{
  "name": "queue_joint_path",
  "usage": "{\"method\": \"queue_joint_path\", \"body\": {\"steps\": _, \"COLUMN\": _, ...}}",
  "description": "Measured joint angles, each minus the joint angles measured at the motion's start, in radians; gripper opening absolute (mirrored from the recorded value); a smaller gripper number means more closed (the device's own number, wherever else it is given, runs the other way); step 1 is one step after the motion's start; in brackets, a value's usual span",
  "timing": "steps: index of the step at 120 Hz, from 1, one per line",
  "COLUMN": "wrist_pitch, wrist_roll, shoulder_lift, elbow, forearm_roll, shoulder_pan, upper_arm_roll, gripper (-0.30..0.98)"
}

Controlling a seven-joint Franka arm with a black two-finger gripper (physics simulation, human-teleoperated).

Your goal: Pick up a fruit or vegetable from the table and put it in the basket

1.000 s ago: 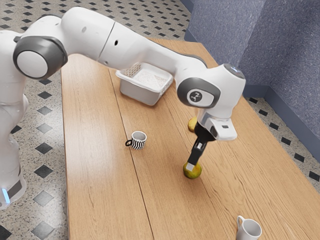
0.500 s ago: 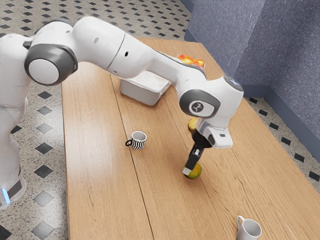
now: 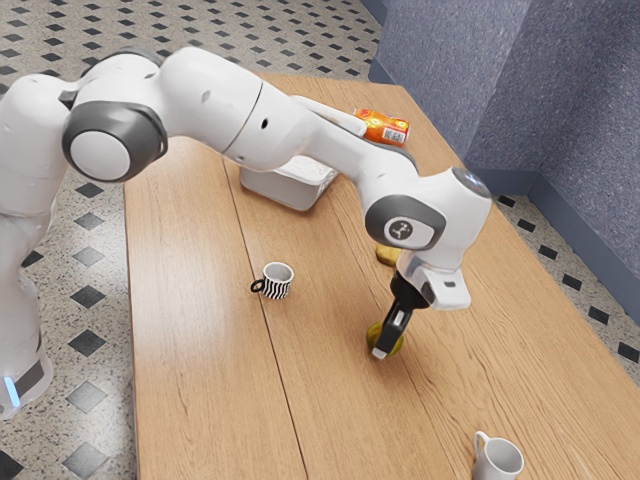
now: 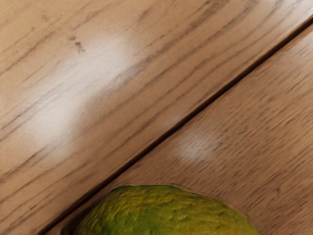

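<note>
Claw [image 3: 381, 350] down at green-yellow fruit [image 3: 396, 344] on table [image 3: 200, 360]; can't tell how far open or whether gripping

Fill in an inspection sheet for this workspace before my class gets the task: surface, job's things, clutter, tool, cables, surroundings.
Surface: wooden table, dark seams between planks.
Job's things: bumpy green-yellow fruit; yellow fruit and basket, both partly hidden by the arm.
Clutter: zebra-striped mug, white mug, orange printed package, unidentified white edge beyond the arm.
Tool: at the green-yellow fruit; grip unclear.
Cables: nothing seen.
Surroundings: diamond-patterned floor, blue-grey wall.
</note>
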Motion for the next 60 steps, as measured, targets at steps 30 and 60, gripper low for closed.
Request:
{"method": "queue_joint_path", "body": {"steps": 30, "wrist_pitch": 0.003, "wrist_roll": -0.001, "shoulder_lift": -0.072, "elbow": -0.001, "forearm_roll": 0.009, "shoulder_pan": -0.005, "upper_arm_roll": 0.000, "gripper": 0.32}}
{"method": "queue_joint_path", "body": {"steps": 60, "wrist_pitch": -0.114, "wrist_roll": 0.005, "shoulder_lift": -0.311, "elbow": -0.014, "forearm_roll": 0.059, "shoulder_pan": 0.327, "upper_arm_roll": -0.087, "gripper": 0.32}}
